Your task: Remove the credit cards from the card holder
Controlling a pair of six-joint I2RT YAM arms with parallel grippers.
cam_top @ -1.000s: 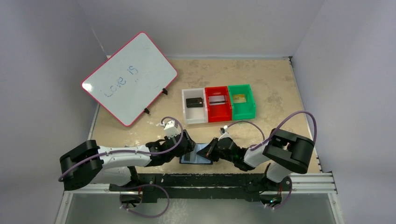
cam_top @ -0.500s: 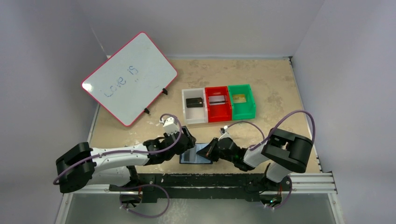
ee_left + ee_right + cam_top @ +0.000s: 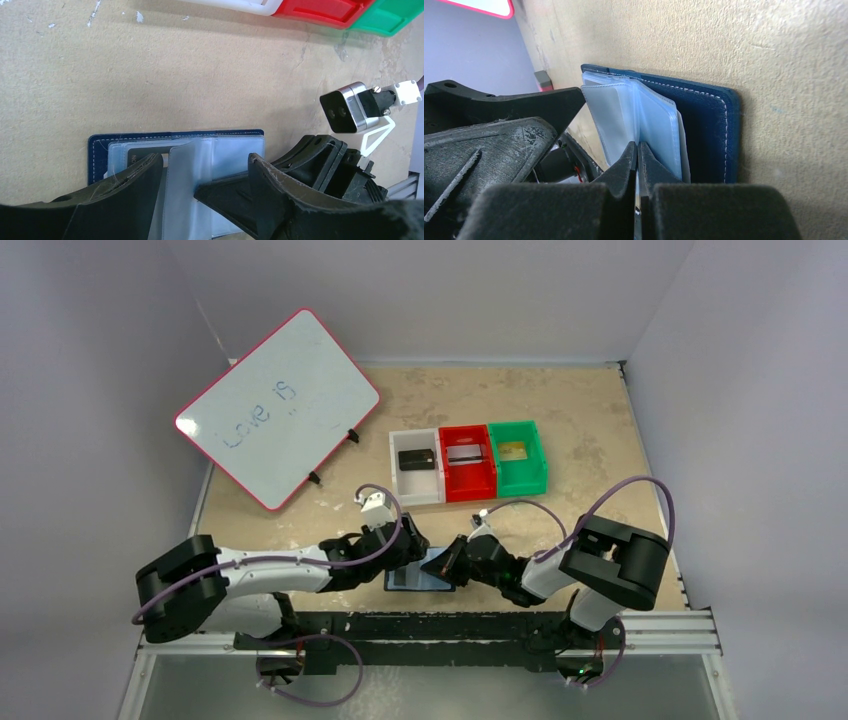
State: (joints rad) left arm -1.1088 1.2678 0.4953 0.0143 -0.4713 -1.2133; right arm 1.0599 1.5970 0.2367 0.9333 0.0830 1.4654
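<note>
The navy card holder [image 3: 420, 578] lies open near the table's front edge, its light blue pockets [image 3: 227, 155] facing up. A dark card [image 3: 145, 154] shows inside the left pocket. My right gripper [image 3: 638, 146] is shut on a thin pocket leaf [image 3: 616, 117] and holds it upright. My left gripper [image 3: 205, 160] is open just above the holder, one finger on each side of that raised leaf. Three credit cards lie in the bins: a black one [image 3: 416, 459], a silver one [image 3: 465, 453] and a gold one [image 3: 513, 451].
The white bin [image 3: 415, 490], red bin [image 3: 468, 485] and green bin [image 3: 520, 480] stand in a row behind the holder. A pink-rimmed whiteboard [image 3: 275, 405] leans at the back left. Both arms crowd the front edge, fingers almost touching.
My left arm has swung right, bringing its gripper further over the holder. The right gripper has kept its pinch in the same place.
</note>
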